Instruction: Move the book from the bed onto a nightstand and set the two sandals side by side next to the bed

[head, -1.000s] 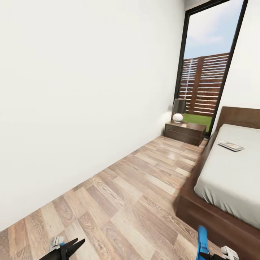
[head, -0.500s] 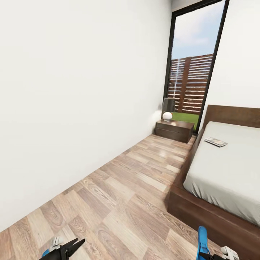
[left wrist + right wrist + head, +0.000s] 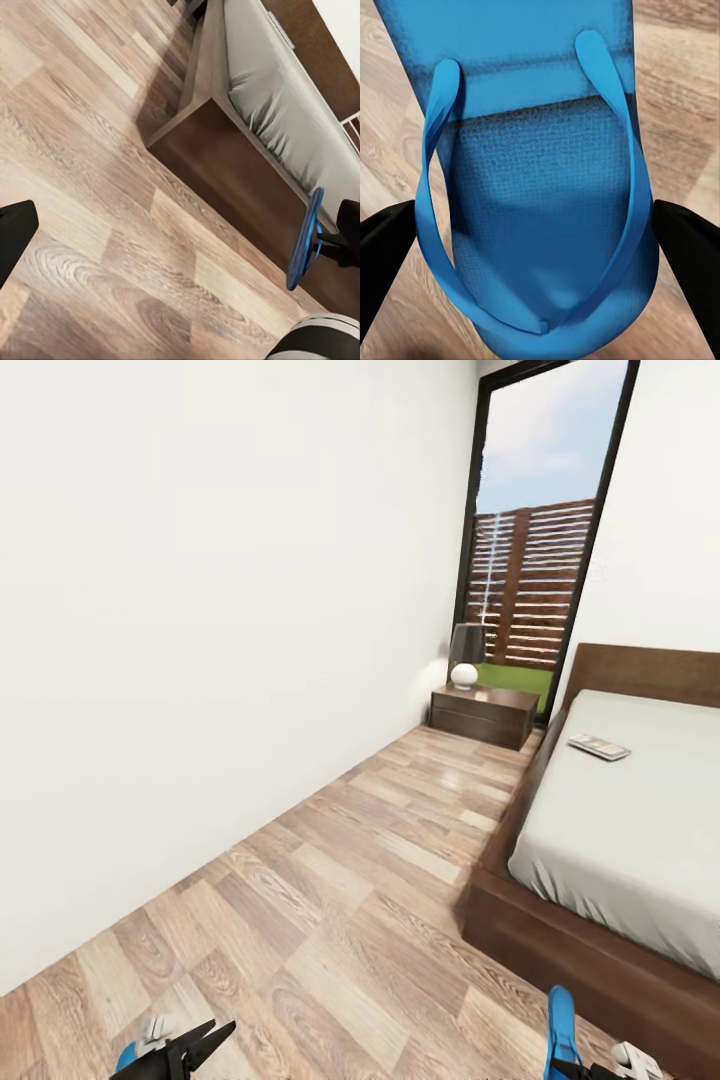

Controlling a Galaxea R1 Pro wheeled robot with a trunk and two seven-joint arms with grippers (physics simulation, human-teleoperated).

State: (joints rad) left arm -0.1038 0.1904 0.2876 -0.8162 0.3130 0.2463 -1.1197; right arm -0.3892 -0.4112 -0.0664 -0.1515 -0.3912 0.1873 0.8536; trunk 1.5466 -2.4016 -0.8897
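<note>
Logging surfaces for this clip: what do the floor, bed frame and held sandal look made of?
Floor: glossy wood planks, grain visible. Bed frame: dark brown wood, smooth. Sandal in the right claw: bright blue, probably foam or rubber, with a fine pebbled footbed.

Bright blue sandal [image 3: 547,202] with a finely dimpled sole and smooth blue straps, flanked by black fingers [image 3: 690,255]. Brown wood-plank floor [image 3: 330,900], grain streaked tan to darker brown. Off-white mattress on a dark brown bed [image 3: 560,945]. Dark reddish-brown nightstand [image 3: 483,715] bearing a white-based, dark-shaded lamp [image 3: 465,657]. Pale book [image 3: 599,747], possibly banded, too small to tell. Plain white wall [image 3: 220,620]; black-framed window [image 3: 530,540] showing brown slatted fence.
</note>
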